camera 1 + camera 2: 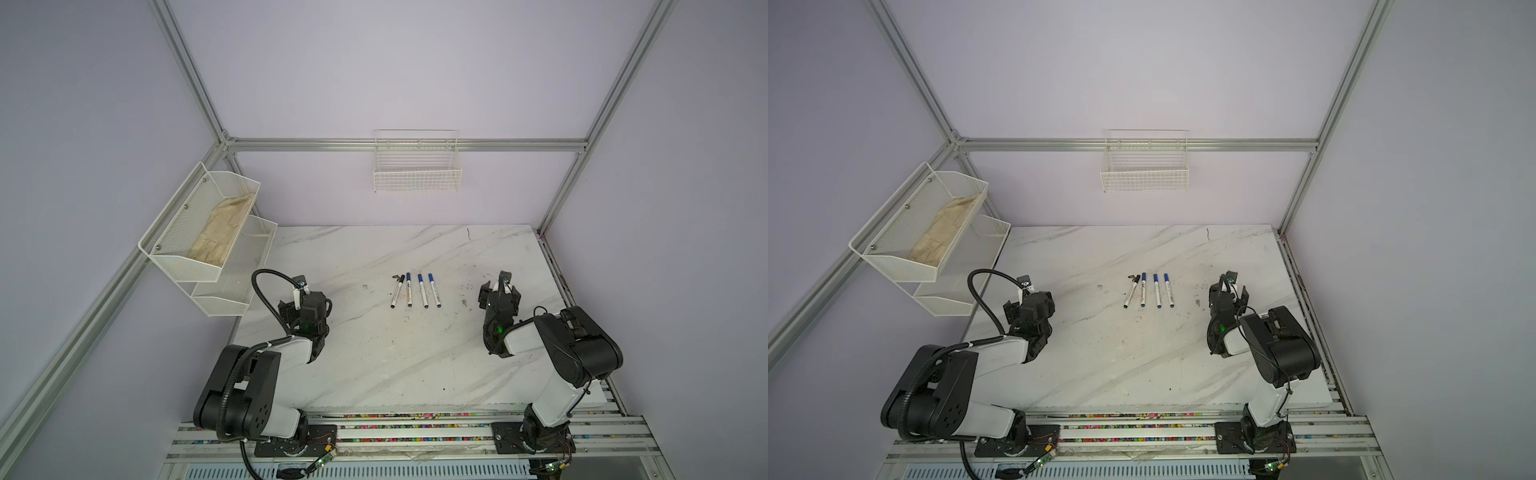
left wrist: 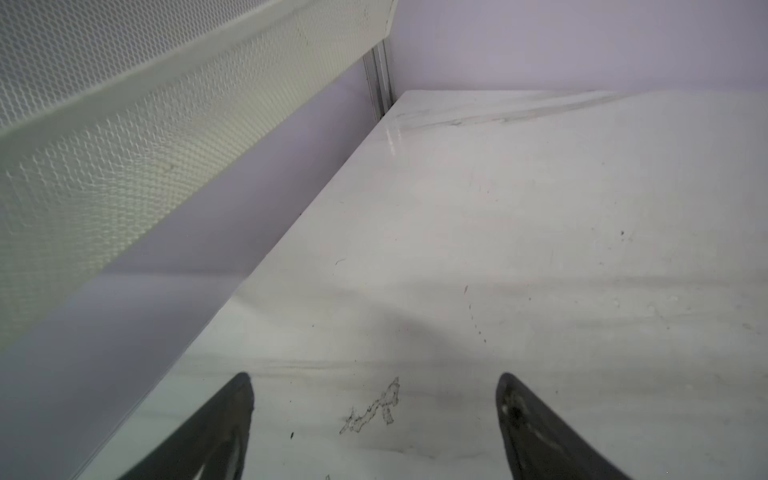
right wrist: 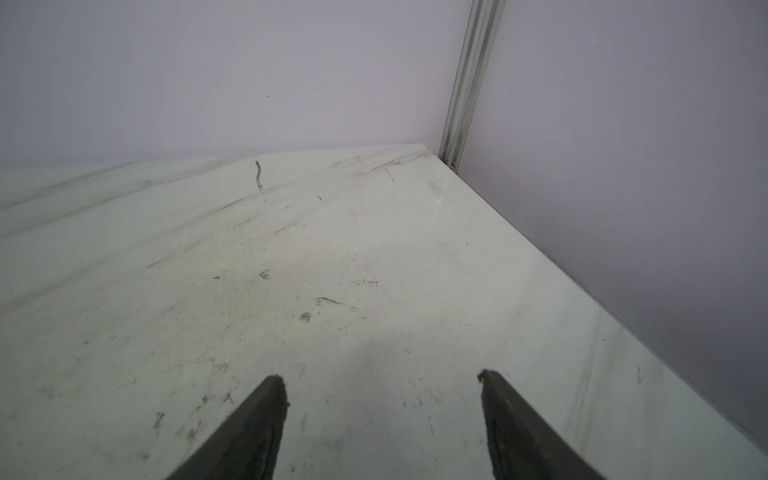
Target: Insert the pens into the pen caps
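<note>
1. The four pens (image 1: 1157,291) lie side by side about the middle of the worktop (image 1: 374,353), well apart from both hands. Three blue pens (image 1: 423,291) are nearly parallel, and the black pen (image 1: 397,292) at the left of the row is a little tilted.
2. The pen caps (image 1: 420,277) seem to sit already on the far ends of the barrels, so I judge the task is finished or almost finished.
3. The first risk is the black cap (image 1: 401,279): it may not be pushed fully home. A small dark speck (image 1: 396,276) just beside it is too small to identify.
4. The second risk is that the barrels are round. A hand passing low could roll them, and a push not in line with a barrel would slide the pen instead of seating its cap.
5. The left hand (image 2: 374,382) is spread wide and holds nothing. It is near the left edge, below the mesh shelf (image 2: 124,145), and only bare worktop shows between its fingers.
6. The right hand (image 3: 382,378) is also wide and empty, near the right edge. Its tips do not touch the surface.
</note>
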